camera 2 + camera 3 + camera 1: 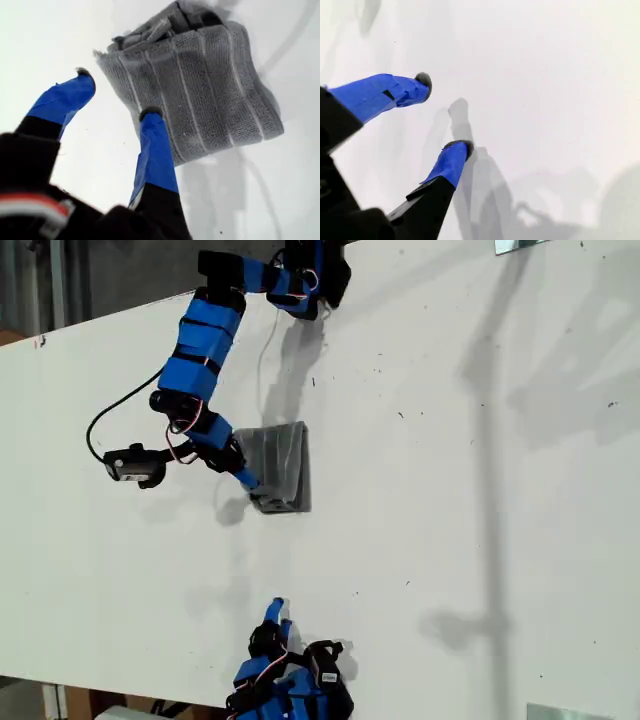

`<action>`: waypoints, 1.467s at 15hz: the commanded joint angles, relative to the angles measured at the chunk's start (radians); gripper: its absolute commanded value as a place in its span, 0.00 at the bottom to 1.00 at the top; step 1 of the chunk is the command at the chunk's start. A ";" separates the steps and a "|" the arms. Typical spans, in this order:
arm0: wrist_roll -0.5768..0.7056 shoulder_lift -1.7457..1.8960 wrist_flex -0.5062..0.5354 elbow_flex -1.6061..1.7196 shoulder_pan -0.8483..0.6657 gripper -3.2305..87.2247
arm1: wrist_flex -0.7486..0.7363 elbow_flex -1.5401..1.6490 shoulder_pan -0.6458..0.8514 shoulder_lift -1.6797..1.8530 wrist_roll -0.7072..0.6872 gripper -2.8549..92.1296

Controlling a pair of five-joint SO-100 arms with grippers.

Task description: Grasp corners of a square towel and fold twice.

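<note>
Pincer (115, 95) of first arm open at folded towel (200, 85) edge.

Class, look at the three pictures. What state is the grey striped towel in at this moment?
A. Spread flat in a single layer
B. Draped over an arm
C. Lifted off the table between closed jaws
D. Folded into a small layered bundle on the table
D: the towel lies on the white table with stacked layers showing at one edge, and my first gripper stands open beside it.
</note>
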 commanded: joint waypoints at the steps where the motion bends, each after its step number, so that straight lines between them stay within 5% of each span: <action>1: 0.000 0.003 -0.015 -0.008 -0.015 0.27 | 0.003 -0.028 0.026 0.176 -0.017 0.29; 4: 0.000 0.005 -0.014 -0.008 -0.015 0.27 | -0.101 0.379 0.028 0.394 0.051 0.31; 7: 0.008 0.006 -0.015 -0.008 -0.012 0.27 | -0.046 0.787 0.000 0.594 0.313 0.33; 12: 0.008 0.021 -0.008 -0.003 -0.008 0.27 | -0.224 1.407 -0.190 1.117 0.644 0.33; 16: 0.020 0.066 0.006 0.009 -0.005 0.27 | 0.014 1.727 -0.305 1.960 0.798 0.33; 18: 0.020 0.215 0.069 0.048 0.021 0.27 | -0.021 1.750 -0.322 1.967 0.816 0.37; 20: 0.012 0.667 0.270 0.140 0.094 0.27 | 0.005 1.790 -0.328 1.967 0.980 0.34; 22: -0.028 0.658 0.272 0.137 0.161 0.26 | 0.034 1.793 -0.344 1.967 1.011 0.32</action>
